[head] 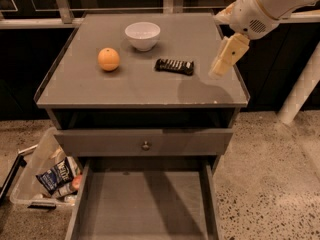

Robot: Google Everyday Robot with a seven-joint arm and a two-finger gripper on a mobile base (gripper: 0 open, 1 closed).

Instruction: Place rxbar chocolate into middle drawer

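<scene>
The rxbar chocolate [174,66], a flat black bar with white lettering, lies on the grey cabinet top [140,89], right of centre. My gripper [219,70] hangs from the white arm above the top's right side, a short way right of the bar and apart from it. It holds nothing that I can see. The middle drawer [145,204] is pulled out at the bottom of the view, showing a bare grey floor and low side walls.
An orange [108,59] and a white bowl [142,35] sit on the top, left of the bar. A drawer front with a round knob [145,145] sits above the open drawer. A clear bin with snack bags [47,176] stands on the floor at the left.
</scene>
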